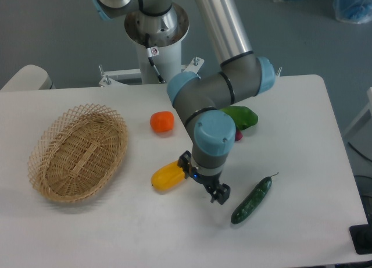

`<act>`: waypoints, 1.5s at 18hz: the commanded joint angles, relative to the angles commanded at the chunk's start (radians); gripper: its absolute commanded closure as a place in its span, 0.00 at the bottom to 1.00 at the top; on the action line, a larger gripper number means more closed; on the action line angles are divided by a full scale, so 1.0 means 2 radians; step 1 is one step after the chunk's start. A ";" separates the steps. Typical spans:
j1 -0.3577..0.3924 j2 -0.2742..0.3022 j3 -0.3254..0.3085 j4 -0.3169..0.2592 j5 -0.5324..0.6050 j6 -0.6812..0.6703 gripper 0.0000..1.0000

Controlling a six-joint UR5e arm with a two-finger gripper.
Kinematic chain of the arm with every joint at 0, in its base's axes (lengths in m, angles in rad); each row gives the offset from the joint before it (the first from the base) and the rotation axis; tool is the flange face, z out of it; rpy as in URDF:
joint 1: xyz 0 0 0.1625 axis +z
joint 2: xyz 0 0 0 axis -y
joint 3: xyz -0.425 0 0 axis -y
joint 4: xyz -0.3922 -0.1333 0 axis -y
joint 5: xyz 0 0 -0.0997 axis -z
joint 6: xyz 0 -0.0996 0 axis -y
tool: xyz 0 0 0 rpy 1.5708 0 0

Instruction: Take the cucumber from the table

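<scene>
The cucumber point(251, 200) lies near the table's point(302, 134) front-right edge. The gripper point(220, 194) hangs just beside it, not touching. Its jaws are parted.

Grey floor point(52, 29), blue bags point(349, 3) top right

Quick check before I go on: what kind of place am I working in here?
Most likely a robotics lab test bench: a pedestal-mounted arm at a white table holding only props, namely a wicker basket, a cucumber and other vegetables, over grey flooring.
</scene>
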 joint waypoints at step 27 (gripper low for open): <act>0.034 -0.052 0.061 0.018 -0.011 0.034 0.00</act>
